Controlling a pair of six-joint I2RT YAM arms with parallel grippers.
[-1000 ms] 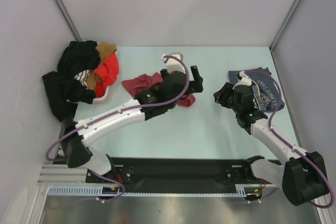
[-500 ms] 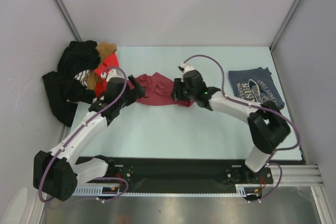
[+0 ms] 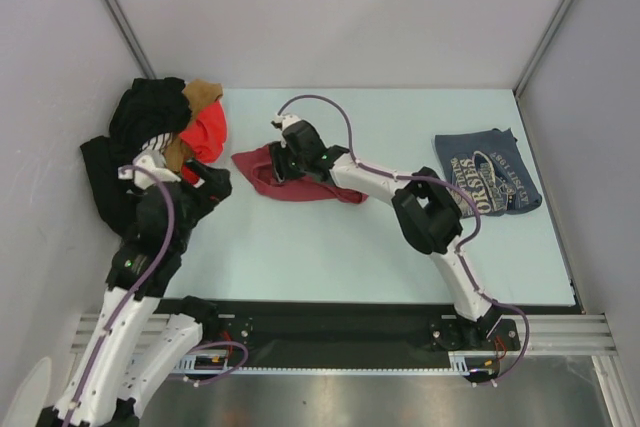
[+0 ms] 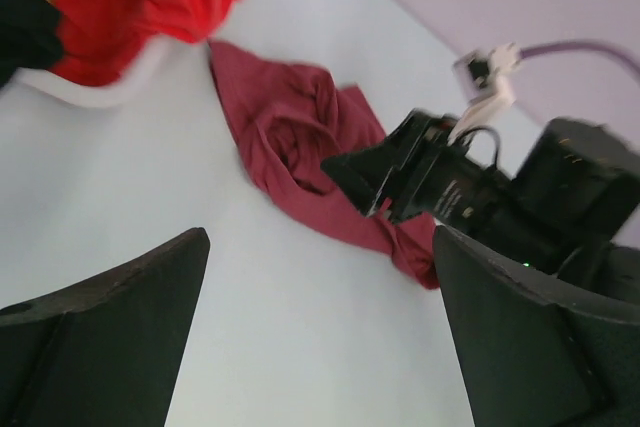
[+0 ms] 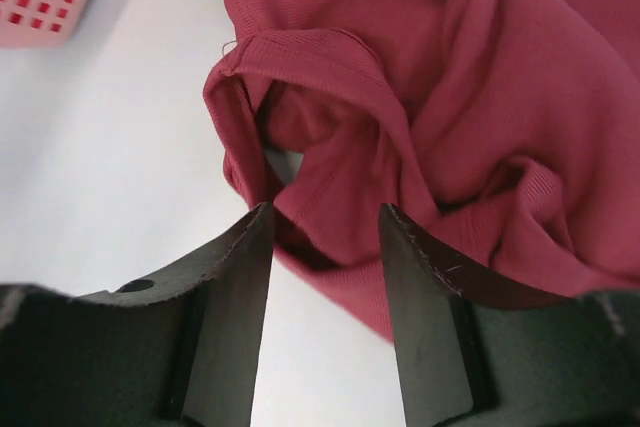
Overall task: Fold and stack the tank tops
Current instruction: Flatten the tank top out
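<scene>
- Right fingers [image 5: 225,297] partly spread, held just above a rumpled fold of the maroon tank top [image 5: 470,77], not clamped on it.
- Maroon tank top crumpled on the desk [image 3: 330,237], left of centre.
- Left fingers [image 4: 110,327] spread wide, gripping nothing, above bare desk near the orange-red garment [image 3: 208,132] and black clothes [image 3: 140,137].
- Blue-grey tank top [image 3: 488,172] flat, print up, at the desk's right side, well apart from the maroon one.

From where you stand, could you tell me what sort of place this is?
Most likely a robot test cell: a pale table boxed in by plain walls, two arms bolted at its near edge, clothes heaped in a corner.
</scene>
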